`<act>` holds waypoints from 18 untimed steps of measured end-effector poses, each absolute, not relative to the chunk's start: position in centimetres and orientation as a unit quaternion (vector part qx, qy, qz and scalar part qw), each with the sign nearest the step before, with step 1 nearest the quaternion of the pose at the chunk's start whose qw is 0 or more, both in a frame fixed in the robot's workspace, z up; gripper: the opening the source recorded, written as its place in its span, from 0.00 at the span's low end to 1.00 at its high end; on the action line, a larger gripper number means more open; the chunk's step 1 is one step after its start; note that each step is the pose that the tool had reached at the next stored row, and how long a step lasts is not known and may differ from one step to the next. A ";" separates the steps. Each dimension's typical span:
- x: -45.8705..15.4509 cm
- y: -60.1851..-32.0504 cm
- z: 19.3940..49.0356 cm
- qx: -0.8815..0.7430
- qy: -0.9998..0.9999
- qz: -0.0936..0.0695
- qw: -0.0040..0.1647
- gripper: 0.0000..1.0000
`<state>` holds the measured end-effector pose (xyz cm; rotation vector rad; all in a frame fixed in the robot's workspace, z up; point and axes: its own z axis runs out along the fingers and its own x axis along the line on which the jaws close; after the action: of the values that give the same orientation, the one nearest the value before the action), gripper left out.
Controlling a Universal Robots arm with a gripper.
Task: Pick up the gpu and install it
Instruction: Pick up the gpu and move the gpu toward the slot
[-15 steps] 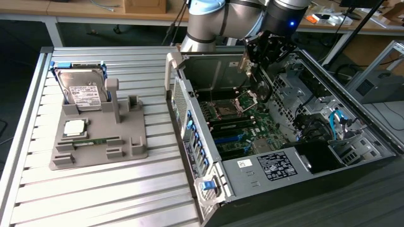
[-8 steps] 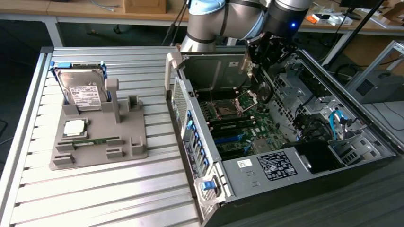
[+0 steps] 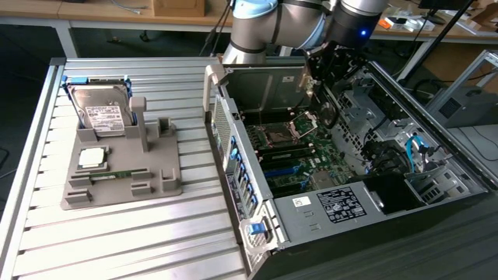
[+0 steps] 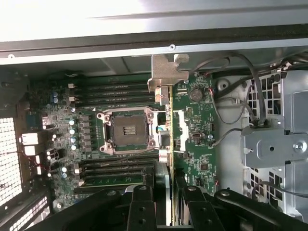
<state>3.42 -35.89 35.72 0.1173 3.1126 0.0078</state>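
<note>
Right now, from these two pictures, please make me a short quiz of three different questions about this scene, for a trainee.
1. True or false: the hard drive stands in the grey holder, outside the computer case.
2. What does the gripper hold? A) a memory stick B) the gpu C) a loose cable
3. Fill in: the gripper hangs inside the open case, over the green ____.
Key: 1 true; 2 B; 3 motherboard.
</note>
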 end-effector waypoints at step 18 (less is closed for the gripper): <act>4.7 -35.9 35.0 0.038 0.999 0.000 0.014 0.27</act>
<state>4.73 -35.89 35.02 0.1171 3.1124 -0.0008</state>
